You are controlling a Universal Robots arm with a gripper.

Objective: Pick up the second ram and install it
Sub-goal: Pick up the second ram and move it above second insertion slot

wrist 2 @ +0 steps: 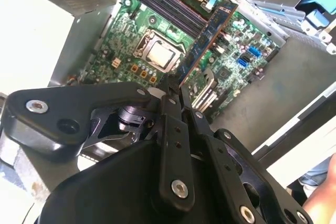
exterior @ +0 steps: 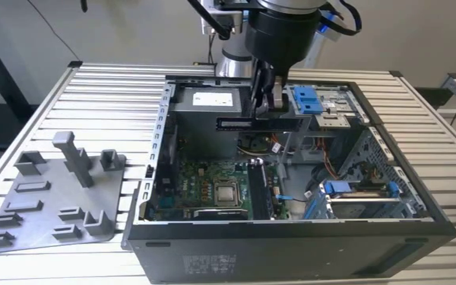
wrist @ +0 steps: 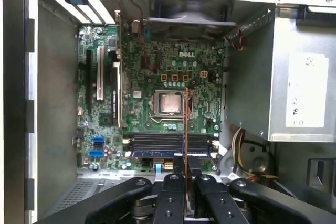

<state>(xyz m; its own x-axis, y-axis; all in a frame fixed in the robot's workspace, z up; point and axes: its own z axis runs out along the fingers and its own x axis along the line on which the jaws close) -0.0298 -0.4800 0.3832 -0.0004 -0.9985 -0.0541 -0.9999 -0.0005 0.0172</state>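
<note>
The second ram (exterior: 252, 123), is it in yet?

No. The picking-up half is done, the installing half is not.

What is the hand doing?

The gripper (exterior: 266, 110) is clamped on the strip. In the second wrist view its fingertips (wrist 2: 167, 90) are pinched against the board with no gap showing, and the strip runs out from between them.

Where is the strip, then?

In the upper middle of the exterior view. It hangs level under the arm, over the back part of the open computer case (exterior: 291, 228), touching nothing but the fingers.

And the slots?

The memory slots (wrist: 170, 142) sit on the motherboard (wrist: 157, 77), down on the floor of the case, well apart from the strip. In the first wrist view it shows edge-on and lies across the slots, not along them, so by my reckoning it is neither lined up nor seated.

The tray?

The grey tray (exterior: 46, 202) lies in the lower left of the exterior view, outside the case and far from the hand
</note>
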